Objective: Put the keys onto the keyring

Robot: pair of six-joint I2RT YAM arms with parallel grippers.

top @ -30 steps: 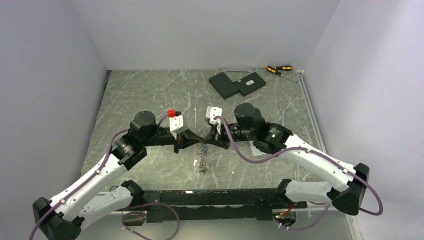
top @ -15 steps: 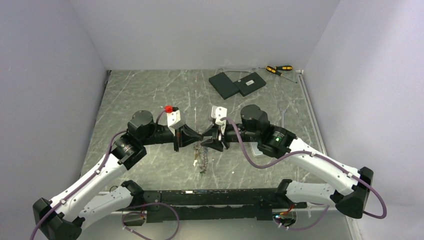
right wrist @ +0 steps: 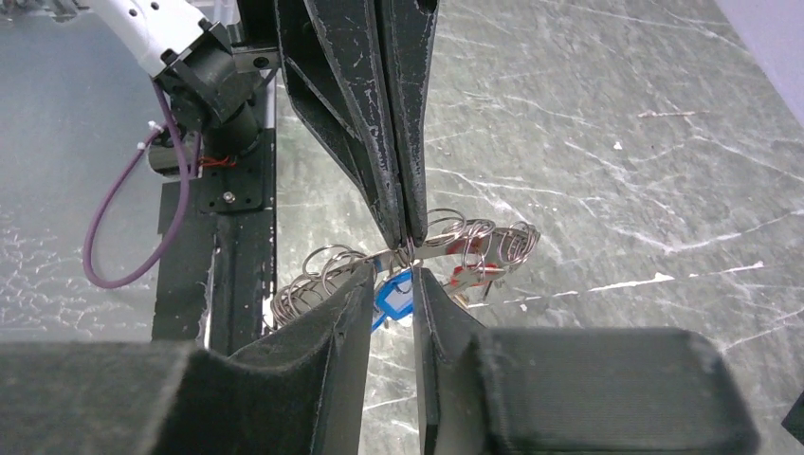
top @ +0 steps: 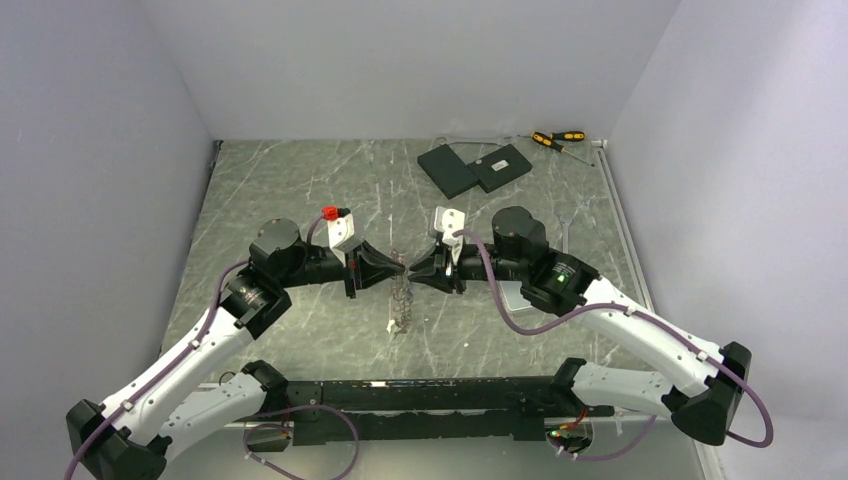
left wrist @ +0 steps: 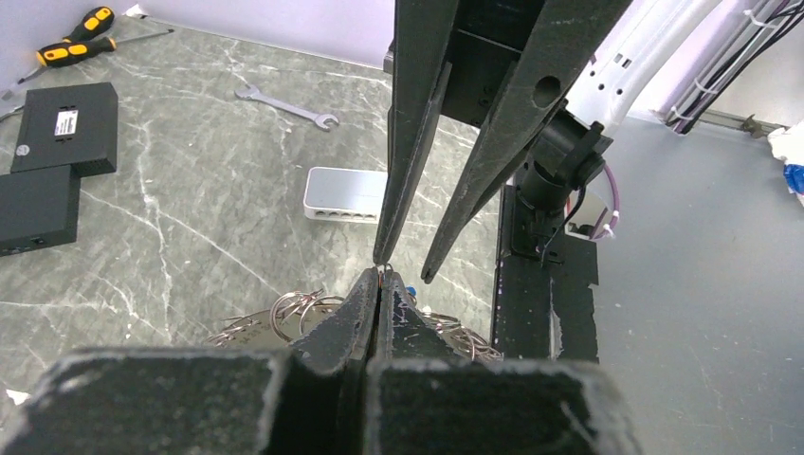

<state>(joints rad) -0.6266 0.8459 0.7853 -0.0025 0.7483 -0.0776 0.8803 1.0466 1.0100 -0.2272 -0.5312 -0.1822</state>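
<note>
One keyring (top: 401,300) droops from the left pincer (top: 398,268) above the table (top: 300,190), its bunch trailing toward the near edge. One blue-tagged key (right wrist: 391,301) and one red-tagged key (right wrist: 465,251) show; the small rings (right wrist: 322,270) are too crowded to count. The left pincer is clamped on the keyring. The right pincer (top: 412,270), slightly parted, stands just beside it and grips nothing.

The right fingers (right wrist: 346,313), pressed together a second ago, sprang wide and now stand with a narrower gap. The right arm (top: 560,285) has swung outward, its wrist drawn back to the right and farther from the bases. The left arm (top: 275,265) has also shifted up the table (top: 300,190). The point where both sets of fingers meet has moved with them, and so has the dangling keyring (top: 401,305).
</note>
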